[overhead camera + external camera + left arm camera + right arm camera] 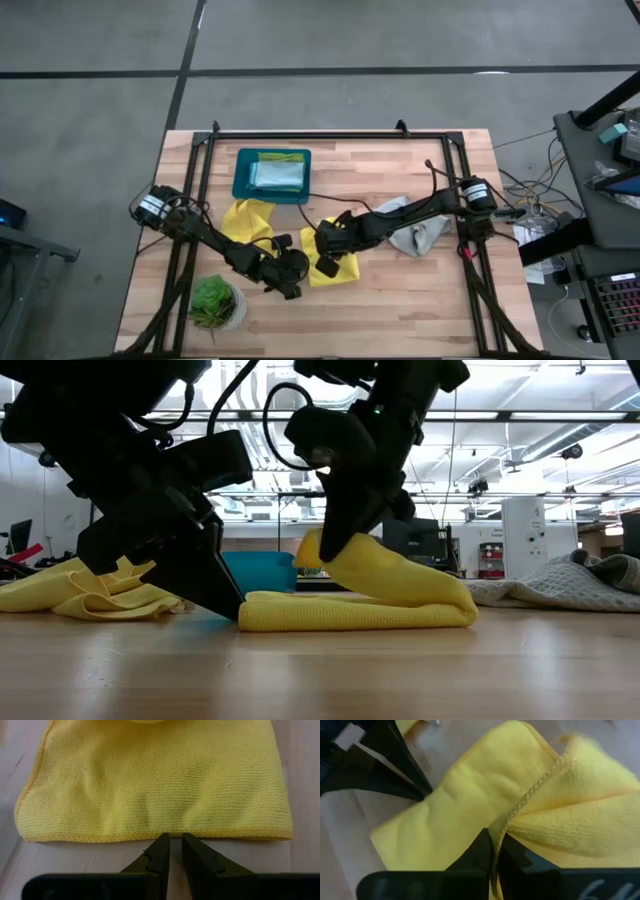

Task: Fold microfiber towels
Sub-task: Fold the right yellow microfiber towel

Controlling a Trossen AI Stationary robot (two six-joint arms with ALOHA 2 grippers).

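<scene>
A yellow towel [340, 270] lies folded on the wood table, between my two grippers. My left gripper [174, 839] is at its hemmed edge on the table's left side, and its fingers are nearly together. My right gripper [494, 840] is shut on a raised part of the same towel [390, 575], above the flat lower layer [350, 615]. A second yellow towel [248, 220] lies crumpled behind my left arm. A grey towel [420, 236] lies bunched under my right arm. Folded green and light blue towels [272, 172] rest in the teal tray [240, 185]. My left gripper meets the towel's hemmed edge [150, 837] at about its middle, with only the fingertips [232, 610] on it. The fingers slant down from the table's left side. That edge lies flat on the table. My right gripper pinches a hemmed edge [512, 815] of the towel between its two fingers, slanting down from above. The hem runs up out of the fingers. The held part is lifted off the table and arches over the lower layer, which stays on the wood.
A small potted plant [214, 303] stands near the front left corner, close to my left arm. The teal tray sits at the far side, left of centre. Bare wood lies along the front edge right of the towel. A black frame [330, 134] borders the table.
</scene>
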